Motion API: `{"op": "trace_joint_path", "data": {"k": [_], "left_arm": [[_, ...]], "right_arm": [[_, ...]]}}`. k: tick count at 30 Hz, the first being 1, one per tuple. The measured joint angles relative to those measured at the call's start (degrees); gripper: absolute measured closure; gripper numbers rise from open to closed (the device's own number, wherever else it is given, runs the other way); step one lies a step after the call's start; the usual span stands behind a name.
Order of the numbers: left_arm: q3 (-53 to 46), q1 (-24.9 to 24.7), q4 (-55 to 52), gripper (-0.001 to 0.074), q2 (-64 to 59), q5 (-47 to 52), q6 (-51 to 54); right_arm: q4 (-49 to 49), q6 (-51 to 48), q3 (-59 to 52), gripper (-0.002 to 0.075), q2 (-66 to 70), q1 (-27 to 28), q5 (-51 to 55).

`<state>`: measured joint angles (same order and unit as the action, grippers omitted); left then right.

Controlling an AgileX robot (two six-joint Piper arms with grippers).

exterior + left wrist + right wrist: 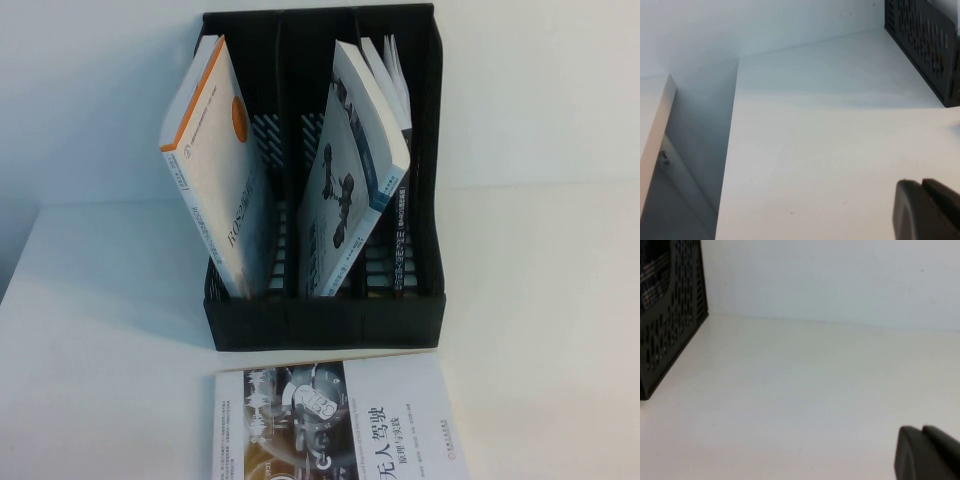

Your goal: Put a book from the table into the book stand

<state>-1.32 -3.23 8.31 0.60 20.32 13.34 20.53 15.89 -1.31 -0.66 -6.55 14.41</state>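
Lying flat on the white desk (pixel 90 330), the book (pixel 340 420) sits just in front of the book stand's (pixel 320 325) low lip. Two white books lean inside the stand. The left tool (pixel 922 207) and right tool (pixel 922 452) hover low above bare desk, each with the stand off to one side, both with fingers pressed together, holding nothing.

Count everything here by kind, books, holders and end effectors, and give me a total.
Books upright in the book stand: 3 (orange-edged book, grey-photo book, dark-spined book)
Flat book on the table: 1
Book stand: 1
End effectors: 2 (left end effector over the table left of the stand, right end effector right of it, both shut)
Total: 7
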Motion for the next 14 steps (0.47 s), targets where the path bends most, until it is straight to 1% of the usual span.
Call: {"op": "trace_joint_path", "data": {"k": [3, 8, 14], "left_arm": [[0.00, 0.00, 0.00, 0.0738, 0.00, 0.00, 0.00], [0.00, 0.00, 0.00, 0.0738, 0.00, 0.00, 0.00], [0.00, 0.00, 0.00, 0.0738, 0.00, 0.00, 0.00]], "right_arm": [[-2.39, -1.95, -0.17, 0.0726, 0.00, 0.46, 1.10], [-5.76, -3.28, -0.17, 0.0726, 0.00, 0.46, 6.21], [-6.94, -5.11, -0.17, 0.0726, 0.00, 0.46, 6.71]]}}
